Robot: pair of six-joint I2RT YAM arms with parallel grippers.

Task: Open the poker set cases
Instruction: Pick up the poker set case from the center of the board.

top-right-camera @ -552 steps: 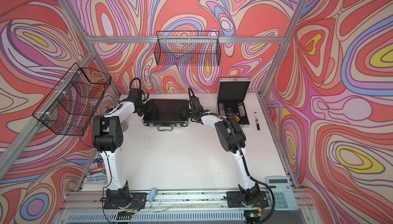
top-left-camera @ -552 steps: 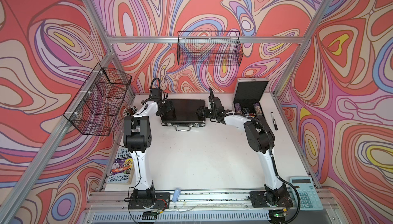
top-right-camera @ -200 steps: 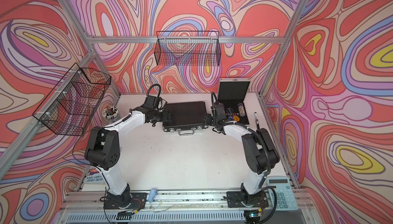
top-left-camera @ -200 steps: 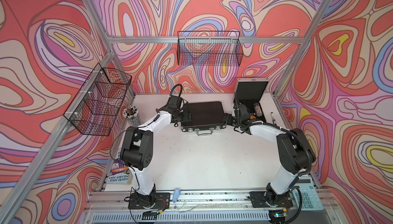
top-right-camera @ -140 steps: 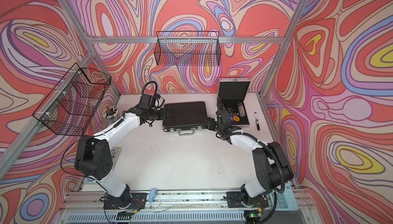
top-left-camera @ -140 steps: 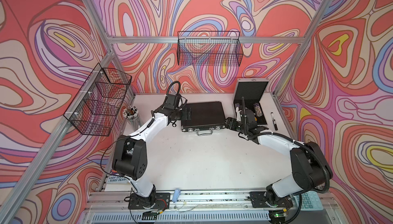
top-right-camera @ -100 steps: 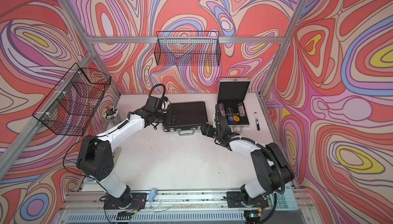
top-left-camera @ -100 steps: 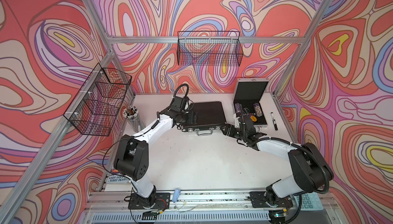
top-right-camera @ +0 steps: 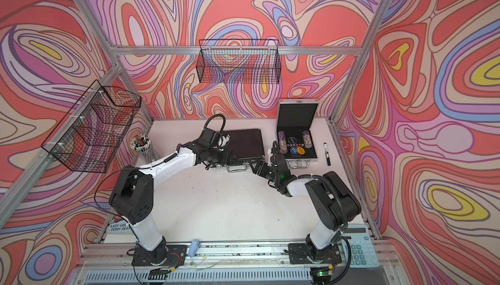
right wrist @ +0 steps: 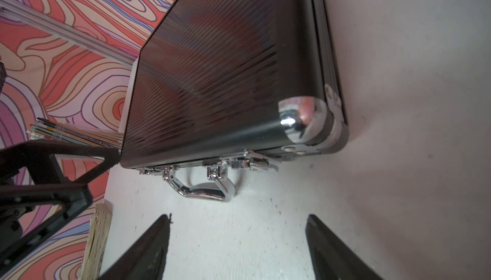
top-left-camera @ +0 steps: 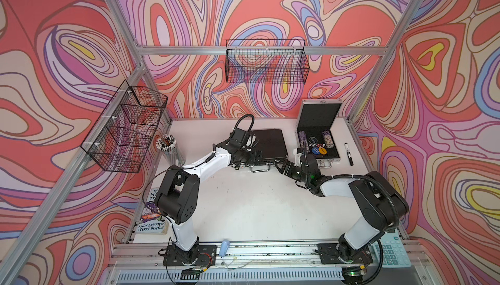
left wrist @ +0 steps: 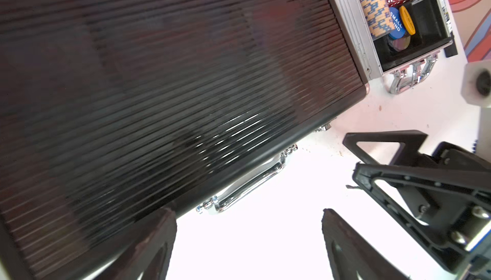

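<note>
From the left: my left gripper [left wrist: 248, 213] sits at the front-left corner of the black poker case [top-left-camera: 270, 145], jaws spread and empty, one finger overlapping the lid edge. I judge it is placed there to steady the case or reach a latch. The case lies flat and shut mid-table toward the back wall, with a ribbed black lid, chrome corner caps and its handle [right wrist: 204, 189] facing me (whether the latch [right wrist: 253, 163] is released, I cannot tell). My right gripper [right wrist: 238, 216] waits just off the front-right corner, jaws wide, touching nothing. Just beside, the smaller silver case [top-left-camera: 318, 116] stands open, chips showing.
</note>
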